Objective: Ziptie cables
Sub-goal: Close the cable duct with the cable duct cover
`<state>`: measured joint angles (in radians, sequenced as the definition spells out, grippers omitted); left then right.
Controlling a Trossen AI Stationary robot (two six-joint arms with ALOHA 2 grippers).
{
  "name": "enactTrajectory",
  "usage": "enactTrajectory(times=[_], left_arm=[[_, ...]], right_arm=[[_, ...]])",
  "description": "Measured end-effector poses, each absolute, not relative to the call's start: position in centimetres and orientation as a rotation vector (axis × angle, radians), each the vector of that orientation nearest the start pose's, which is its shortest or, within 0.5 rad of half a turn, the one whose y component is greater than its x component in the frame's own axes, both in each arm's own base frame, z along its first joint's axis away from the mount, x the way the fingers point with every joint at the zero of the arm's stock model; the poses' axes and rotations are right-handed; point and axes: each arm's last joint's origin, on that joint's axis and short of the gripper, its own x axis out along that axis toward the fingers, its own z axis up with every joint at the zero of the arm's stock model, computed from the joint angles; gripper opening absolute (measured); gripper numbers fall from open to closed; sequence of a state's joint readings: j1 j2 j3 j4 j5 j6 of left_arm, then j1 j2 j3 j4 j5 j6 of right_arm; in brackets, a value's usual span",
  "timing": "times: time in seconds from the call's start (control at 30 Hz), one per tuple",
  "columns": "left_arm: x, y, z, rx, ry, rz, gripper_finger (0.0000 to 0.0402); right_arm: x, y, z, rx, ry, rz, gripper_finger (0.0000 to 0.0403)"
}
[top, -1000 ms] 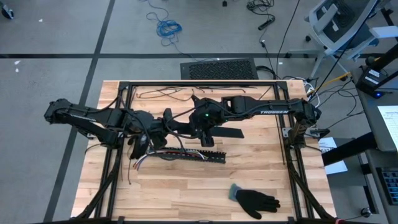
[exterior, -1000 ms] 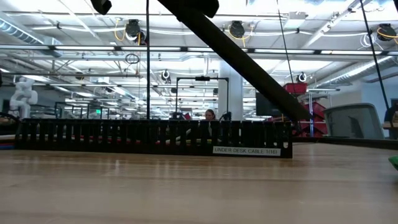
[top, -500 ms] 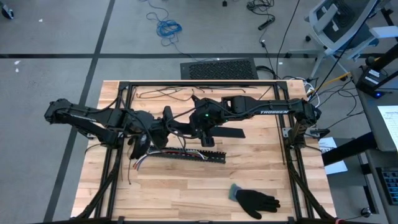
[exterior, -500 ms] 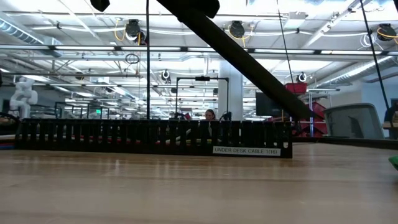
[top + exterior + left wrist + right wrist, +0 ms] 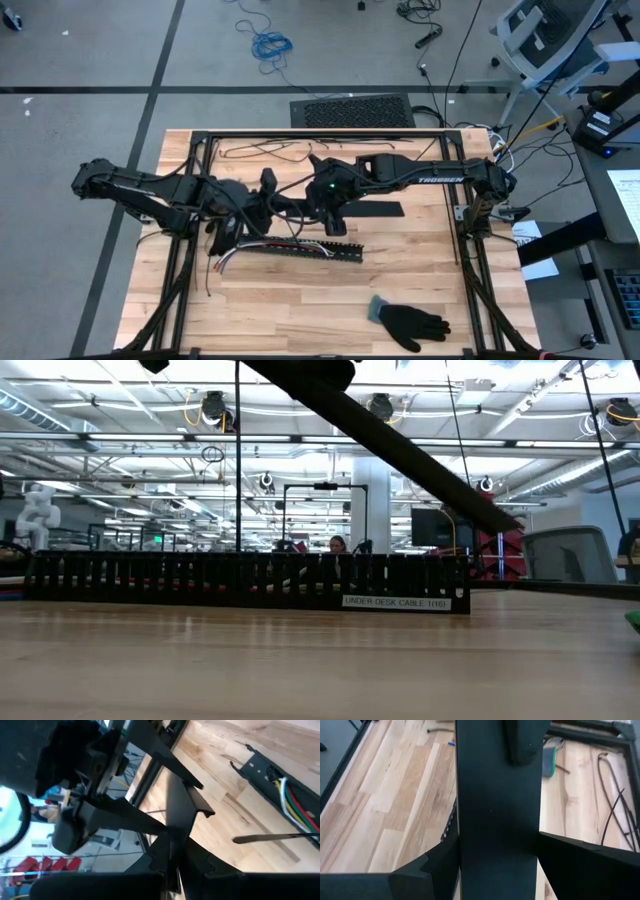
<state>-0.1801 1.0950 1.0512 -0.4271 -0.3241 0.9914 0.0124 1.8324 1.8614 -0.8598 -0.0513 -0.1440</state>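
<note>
Cables (image 5: 262, 244) lie in the slotted tray (image 5: 320, 250) mid-surface; left end effector pinches a flat black cover strip (image 5: 380, 211), right end effector part open over it; next, likely lowering it onto the tray.

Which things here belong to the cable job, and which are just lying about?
Job: cables, slotted strip, black cover held by left gripper.
Lying about: glove, black strands, blue cord on floor.
</note>
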Motion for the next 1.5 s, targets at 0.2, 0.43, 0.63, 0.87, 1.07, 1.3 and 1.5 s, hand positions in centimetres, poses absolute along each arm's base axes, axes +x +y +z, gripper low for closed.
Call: enactTrajectory(times=[0.2,0.43,0.63,0.87,1.07,1.3,1.5], left_arm=[[22.7,-3.3,34.2,1.080,0.522,-0.107,0.0030],[22.6,-3.3,34.1,1.080,0.536,-0.110,0.0030],[22.4,-3.2,33.6,1.019,0.590,-0.108,0.0030],[21.9,-3.0,33.1,0.925,0.678,-0.044,0.0030],[20.8,-2.6,32.0,0.752,0.829,-0.010,0.0030],[20.2,-1.6,31.5,0.573,0.913,0.089,0.0030],[19.2,-0.9,31.1,0.480,0.918,0.149,0.0030]], right_arm=[[39.4,0.6,35.1,-0.145,0.865,0.133,0.0224],[38.9,0.2,34.7,-0.154,0.931,0.109,0.0224],[38.6,-0.7,34.6,-0.144,0.964,0.085,0.0224],[38.0,-1.4,34.2,-0.129,1.037,0.078,0.0224],[37.0,-1.7,33.0,-0.074,1.170,0.060,0.0224],[36.6,-0.5,30.9,0.006,1.269,0.071,0.0221],[36.5,1.3,30.4,-0.004,1.280,0.092,0.0200]])
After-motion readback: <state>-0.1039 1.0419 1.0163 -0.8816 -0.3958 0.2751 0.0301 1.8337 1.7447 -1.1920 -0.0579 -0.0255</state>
